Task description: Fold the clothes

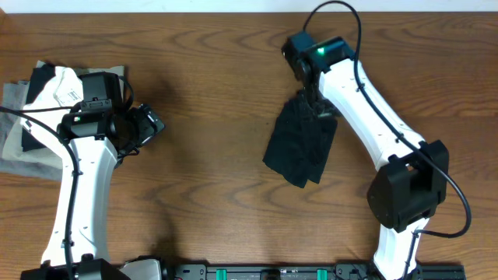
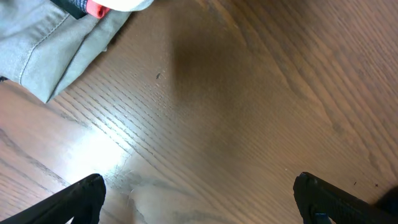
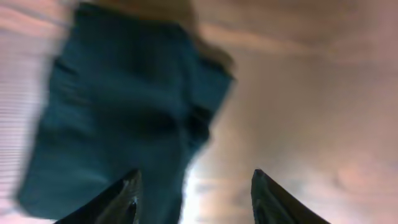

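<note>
A dark teal folded garment (image 1: 299,144) lies on the wooden table, right of centre. It also shows blurred in the right wrist view (image 3: 124,112). My right gripper (image 1: 313,101) hovers over its upper right corner, open and empty (image 3: 194,193). A pile of folded clothes, grey, black and white (image 1: 39,101), lies at the far left edge. Its grey cloth shows in the left wrist view (image 2: 50,43). My left gripper (image 1: 148,124) is just right of that pile, open and empty over bare wood (image 2: 199,199).
A black rail (image 1: 311,272) runs along the front edge with both arm bases. The right arm (image 1: 389,140) stretches diagonally over the right side of the table. A small red and black tag (image 2: 90,7) shows on the pile.
</note>
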Available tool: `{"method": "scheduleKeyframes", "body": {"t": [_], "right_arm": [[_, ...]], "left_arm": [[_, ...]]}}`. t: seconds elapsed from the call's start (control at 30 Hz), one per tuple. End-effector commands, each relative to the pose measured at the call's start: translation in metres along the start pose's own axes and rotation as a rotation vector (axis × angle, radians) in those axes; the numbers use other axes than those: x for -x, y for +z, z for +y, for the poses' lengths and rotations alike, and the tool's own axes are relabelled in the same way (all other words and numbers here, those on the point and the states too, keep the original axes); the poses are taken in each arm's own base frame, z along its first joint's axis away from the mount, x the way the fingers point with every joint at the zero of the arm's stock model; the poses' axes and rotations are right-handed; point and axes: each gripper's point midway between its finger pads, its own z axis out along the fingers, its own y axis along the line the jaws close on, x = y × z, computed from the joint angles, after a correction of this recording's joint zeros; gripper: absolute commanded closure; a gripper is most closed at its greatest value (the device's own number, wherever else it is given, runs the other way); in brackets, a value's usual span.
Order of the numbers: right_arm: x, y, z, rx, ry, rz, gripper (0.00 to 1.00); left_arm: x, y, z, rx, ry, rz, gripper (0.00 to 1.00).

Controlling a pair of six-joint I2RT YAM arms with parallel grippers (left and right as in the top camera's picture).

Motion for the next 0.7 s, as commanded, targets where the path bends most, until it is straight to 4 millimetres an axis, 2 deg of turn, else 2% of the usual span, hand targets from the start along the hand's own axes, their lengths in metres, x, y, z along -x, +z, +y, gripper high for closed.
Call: {"method": "scheduleKeyframes", "body": {"t": [0.0, 0.33, 0.57, 0.67], "right_arm": [[0.006, -0.013, 0.025, 0.123, -0.107, -0.036, 0.43], [0.017, 0.012, 0.049, 0.18, -0.147, -0.027, 0.44], [0.017, 0.029, 0.054, 0.17, -0.173, 0.003, 0.47], [0.017, 0.033, 0.053, 0.155, -0.176, 0.005, 0.53]], "left_arm": [[0.001, 0.003, 0.003, 0.019, -0.012, 0.001, 0.02], [0.001, 0.003, 0.003, 0.019, -0.012, 0.001, 0.02], [0.001, 0.003, 0.003, 0.019, -0.012, 0.0, 0.02], [0.001, 0.003, 0.003, 0.019, -0.012, 0.0, 0.02]]}}
